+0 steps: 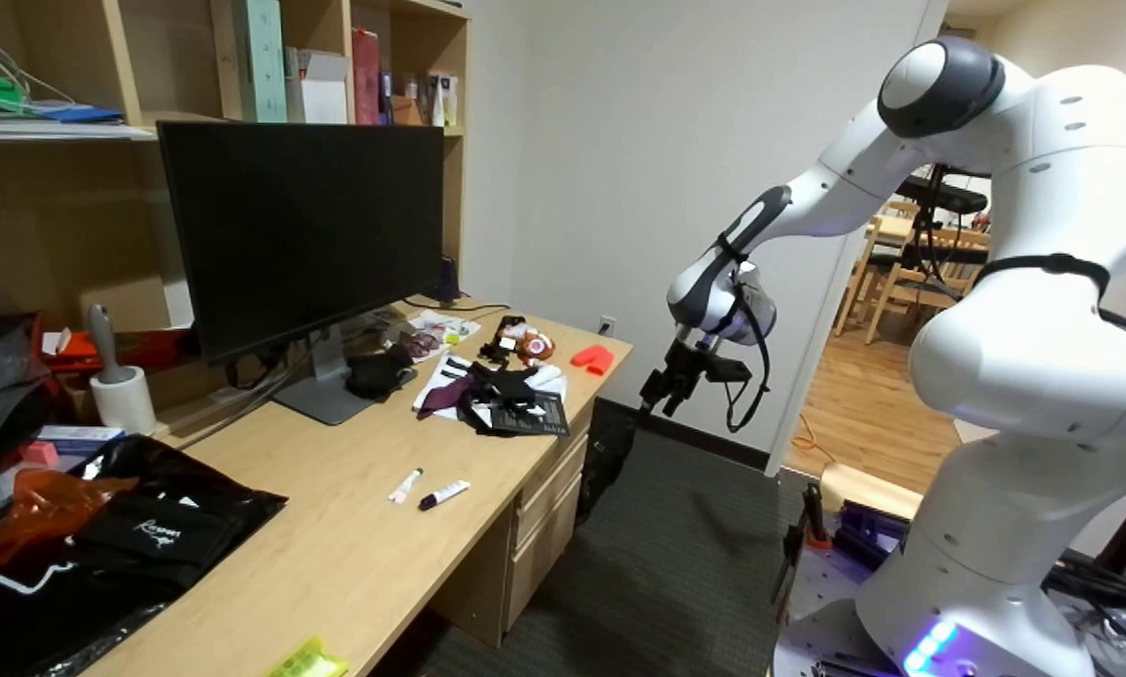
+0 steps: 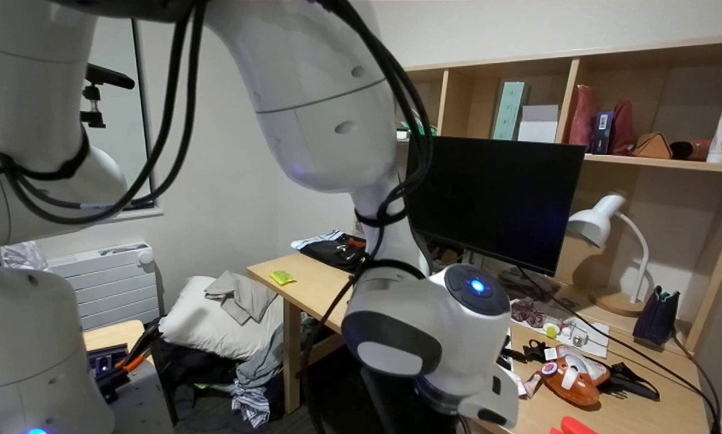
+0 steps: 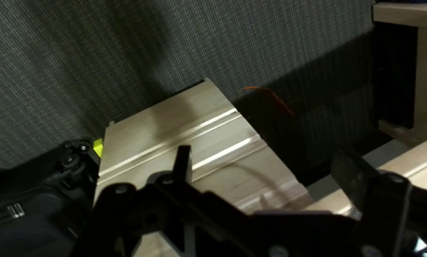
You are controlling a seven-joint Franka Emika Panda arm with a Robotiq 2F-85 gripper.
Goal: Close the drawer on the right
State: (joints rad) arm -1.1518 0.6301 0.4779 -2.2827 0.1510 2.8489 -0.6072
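The drawer (image 1: pixel 563 449) is the top, shallow light tan front under the right end of the desk in an exterior view. It looks flush with the fronts below it, with no gap showing. The wrist view looks down on the stacked drawer fronts (image 3: pixel 231 178); my gripper hides part of them. My gripper (image 1: pixel 658 409) hangs above the floor, out beyond the desk's edge and apart from the drawer in that view. In the wrist view my gripper (image 3: pixel 268 167) has its fingers wide apart with nothing between them. In the remaining exterior view the gripper and drawer are hidden.
A black bag (image 3: pixel 35 207) stands on the floor beside the drawer unit. The desk (image 1: pixel 468 536) carries a monitor (image 1: pixel 309 226), dark cloth items (image 1: pixel 506 385), a red object (image 1: pixel 593 358) and two tubes. An orange cord (image 3: pixel 268 94) lies on the dark carpet.
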